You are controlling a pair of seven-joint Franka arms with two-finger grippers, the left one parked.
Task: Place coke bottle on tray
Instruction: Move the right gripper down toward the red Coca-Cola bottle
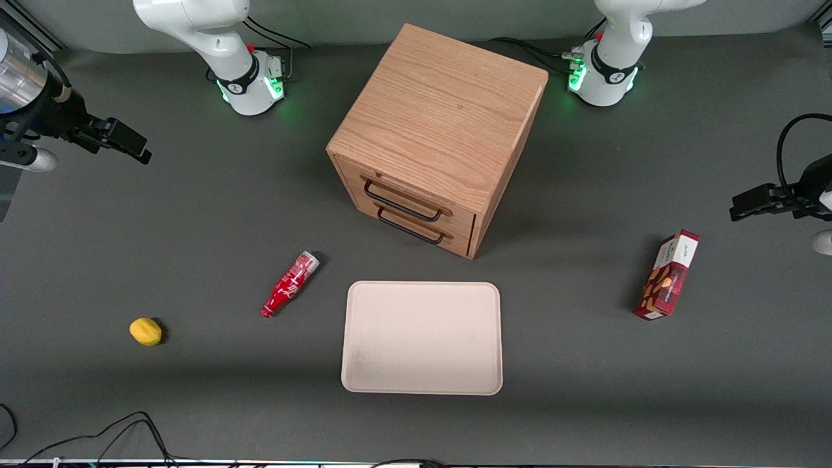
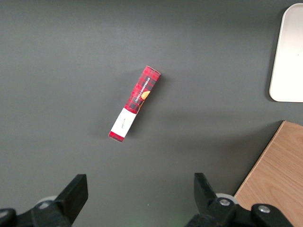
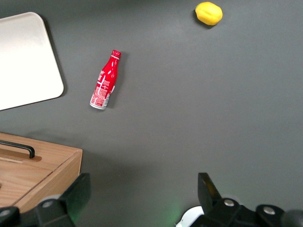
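Note:
The coke bottle is small, slim and red with white lettering. It lies on its side on the grey table, its silver base toward the cabinet and its red cap nearer the front camera. The cream-beige tray lies flat beside it with nothing on it, a short gap between them. My right gripper hangs high over the working arm's end of the table, well away from the bottle and farther from the front camera than it. It is open and holds nothing.
A wooden cabinet with two black-handled drawers stands just past the tray, farther from the front camera. A yellow lemon lies toward the working arm's end. A red snack box lies toward the parked arm's end. Cables trail along the table's near edge.

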